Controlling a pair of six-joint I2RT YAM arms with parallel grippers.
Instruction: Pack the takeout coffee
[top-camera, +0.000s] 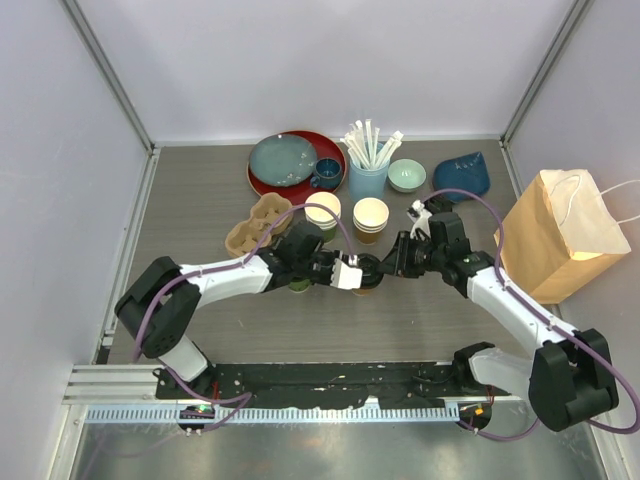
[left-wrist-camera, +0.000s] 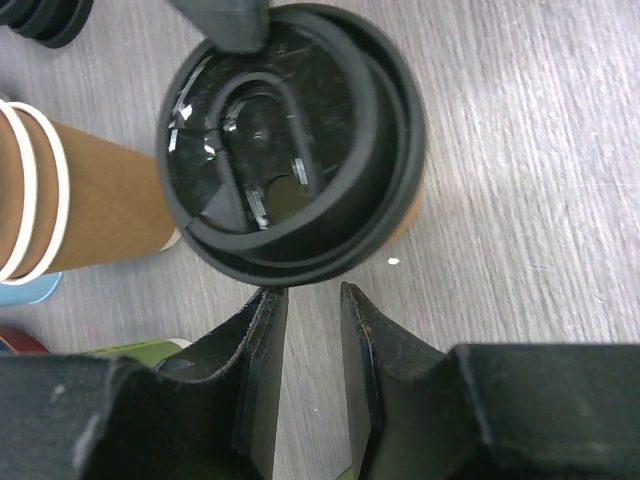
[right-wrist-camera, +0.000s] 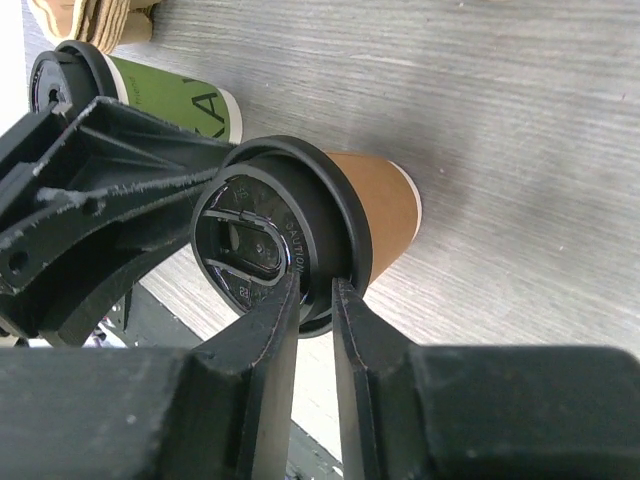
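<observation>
Cardboard comes first on the left: a pulp cup carrier (top-camera: 255, 225) lies behind the arms, its wells holding no cup as far as the top view shows. Next to the right, the green cup (right-wrist-camera: 175, 95) stands on the table with its lid on, tucked close beside the left arm and untouched. The left gripper (left-wrist-camera: 310, 295) has its fingers drawn close with a slim gap, tips right at the rim of the black lid (left-wrist-camera: 290, 140). I cannot tell whether they nip that rim or only rest against it. The brown cup (right-wrist-camera: 375, 205) stands mid-table between the two arms, capped. From the other side the right gripper (right-wrist-camera: 317, 285) is clamped on the lid's rim, one finger inside and one outside. Far right, the paper bag (top-camera: 555, 235) stands upright, well apart from both cups. By my reading, both coffees are lidded but neither is packed; all of the loading remains.
</observation>
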